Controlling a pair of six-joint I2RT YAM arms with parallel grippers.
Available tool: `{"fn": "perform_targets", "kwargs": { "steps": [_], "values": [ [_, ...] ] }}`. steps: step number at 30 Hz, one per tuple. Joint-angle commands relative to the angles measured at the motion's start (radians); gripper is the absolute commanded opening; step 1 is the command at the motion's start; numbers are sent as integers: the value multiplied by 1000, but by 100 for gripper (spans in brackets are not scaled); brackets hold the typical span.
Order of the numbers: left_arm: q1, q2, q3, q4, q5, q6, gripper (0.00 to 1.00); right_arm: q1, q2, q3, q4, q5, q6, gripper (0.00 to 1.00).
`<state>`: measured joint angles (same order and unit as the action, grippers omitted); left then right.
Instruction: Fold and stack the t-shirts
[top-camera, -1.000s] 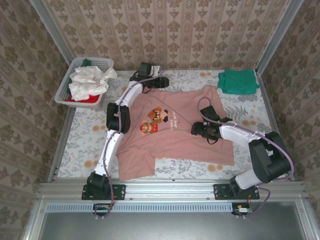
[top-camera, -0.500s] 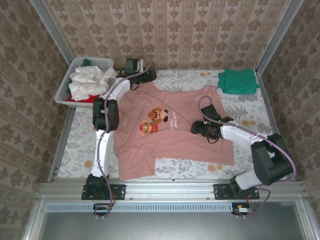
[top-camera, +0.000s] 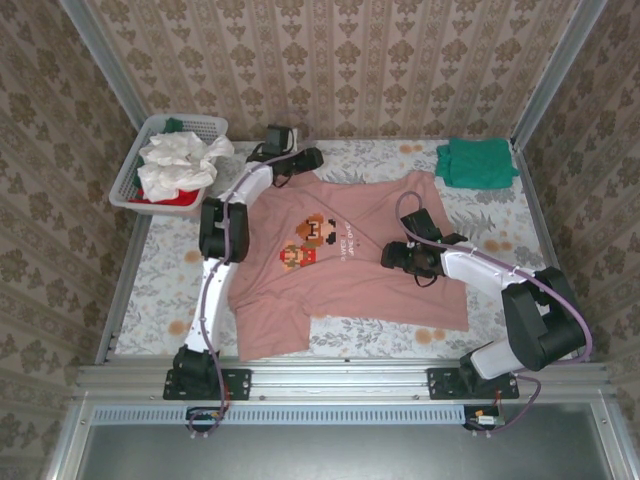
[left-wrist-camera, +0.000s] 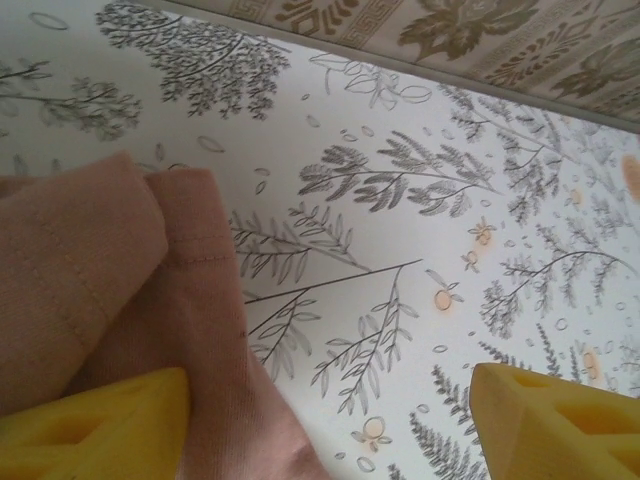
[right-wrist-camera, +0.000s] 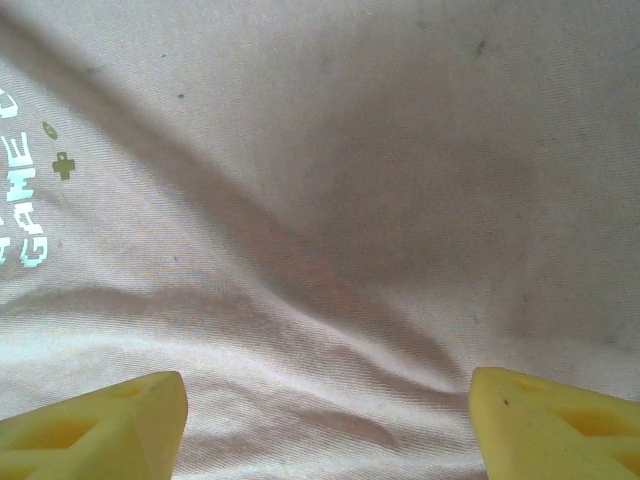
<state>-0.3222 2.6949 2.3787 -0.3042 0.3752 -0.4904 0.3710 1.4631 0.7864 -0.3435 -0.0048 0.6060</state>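
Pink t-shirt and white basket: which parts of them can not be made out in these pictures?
- Top view: the left arm lies over the pink t-shirt, hiding its edge on that side.
- Top view: the lettering beside the pixel figures is too small to read; in the right wrist view the left edge cuts it off.
- Top view: crumpled white cloth fills the basket, hiding most of the red cloth below.

The pink shirt's (right-wrist-camera: 330, 200) white lettering (right-wrist-camera: 25, 215) got cut off at the right wrist view's left edge, only partly readable. Yellow fingers (left-wrist-camera: 95, 425) of left claw (left-wrist-camera: 330, 425) and right claw (right-wrist-camera: 325, 425) ran off the bottom. The red shirt (top-camera: 172, 201) sat mostly buried under the white one (top-camera: 180, 165).
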Motion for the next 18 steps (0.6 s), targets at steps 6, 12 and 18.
{"fn": "perform_targets", "kwargs": {
  "steps": [6, 12, 18],
  "values": [
    [-57, 89, 129, -67, 179, -23, 76, -3, -6, 17, 7, -27, -5, 76],
    [-65, 126, 218, -85, 224, -14, 77, -2, -46, 10, -13, -24, -5, 77],
    [-7, 8, 180, -159, 145, 69, 83, -3, -79, -1, -28, -12, -6, 77]
  ]
}}
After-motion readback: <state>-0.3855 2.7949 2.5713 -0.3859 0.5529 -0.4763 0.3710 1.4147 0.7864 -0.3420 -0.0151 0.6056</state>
